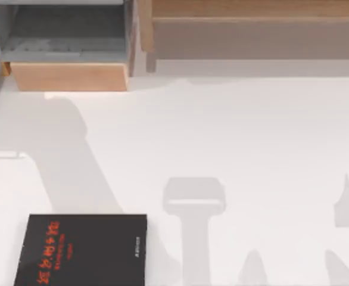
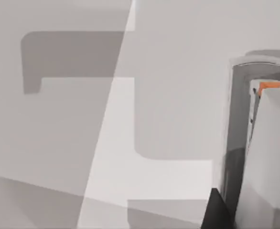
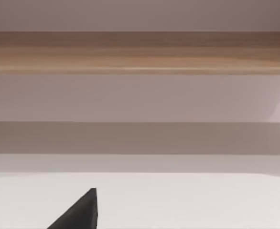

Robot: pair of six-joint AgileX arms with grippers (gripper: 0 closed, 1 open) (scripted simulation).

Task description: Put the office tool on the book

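Note:
The book (image 1: 82, 250) lies flat at the table's front left, black with red characters, its near end cut off by the picture's lower edge. Nothing rests on the part of its cover that shows. A slim pale strip (image 1: 5, 155) lies at the table's far left edge; I cannot tell whether it is the office tool. A dark wedge of my right gripper (image 3: 80, 214) shows in the right wrist view, above bare white table. In the left wrist view a dark corner of my left gripper (image 2: 214, 212) sits beside a grey-and-orange upright edge (image 2: 254, 119).
An open drawer (image 1: 67, 44) with a grey inside and a wooden front stands at the back left. A long wooden shelf (image 1: 252, 24) runs along the back right. Arm shadows fall on the white table (image 1: 252, 137) at the front middle and right.

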